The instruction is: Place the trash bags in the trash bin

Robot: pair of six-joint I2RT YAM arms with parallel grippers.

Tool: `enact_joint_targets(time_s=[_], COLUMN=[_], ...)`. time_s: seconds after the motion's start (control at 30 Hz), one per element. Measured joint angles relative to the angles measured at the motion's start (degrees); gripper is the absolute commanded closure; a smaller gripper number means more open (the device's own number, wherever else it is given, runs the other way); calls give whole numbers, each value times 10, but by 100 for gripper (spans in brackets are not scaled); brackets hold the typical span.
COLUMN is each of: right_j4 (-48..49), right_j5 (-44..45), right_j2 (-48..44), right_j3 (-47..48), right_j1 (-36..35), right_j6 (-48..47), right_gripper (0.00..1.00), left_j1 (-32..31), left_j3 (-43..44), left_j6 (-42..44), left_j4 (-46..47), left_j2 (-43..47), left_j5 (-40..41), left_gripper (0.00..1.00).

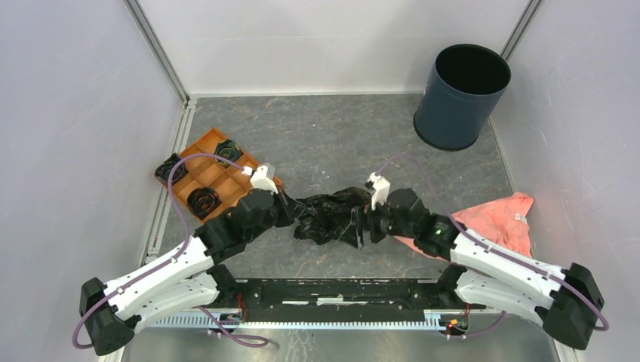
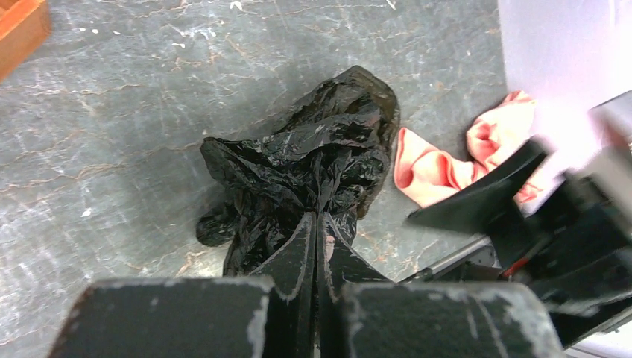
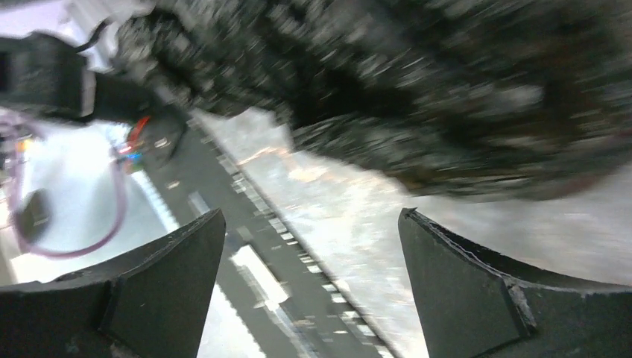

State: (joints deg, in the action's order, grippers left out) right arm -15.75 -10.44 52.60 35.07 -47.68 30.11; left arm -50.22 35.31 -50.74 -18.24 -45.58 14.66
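Though hidden from above, plain from the left wrist: left pincer [image 2: 319, 224] pressed together on a fold of the trash bags [image 2: 313, 160], wadded midway along the counter [image 1: 324, 143] toward its near edge. From the right wrist, blurred: right pincer [image 3: 311, 224] spread, black film just ahead. At far right corner, upright: trash bin [image 1: 449, 117]. By right edge, partly under right arm [image 1: 498, 260]: pink cloth [image 1: 502, 219]. By left edge: orange tray [image 1: 215, 175].
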Motion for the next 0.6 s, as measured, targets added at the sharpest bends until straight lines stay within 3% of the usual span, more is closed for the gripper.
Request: enact_joint_targets(time_s=[0.13,0.27,0.6], right_j4=[123,196,290], right_j5=[-25,18,137], right_j2=[40,66,106], right_j3=[-74,-109,-134], right_j1=[-57,-70,-78], right_j6=[139,263,432], right_gripper=[16,17,26], left_j1=[0,0,0], left_j3=[-6,-16,-25], left_j6=[-17,-26,-33], left_j4=[26,38,38], left_j2=[2,5,27], left_j5=[-14,-24,-30], left_gripper=[98,98,98])
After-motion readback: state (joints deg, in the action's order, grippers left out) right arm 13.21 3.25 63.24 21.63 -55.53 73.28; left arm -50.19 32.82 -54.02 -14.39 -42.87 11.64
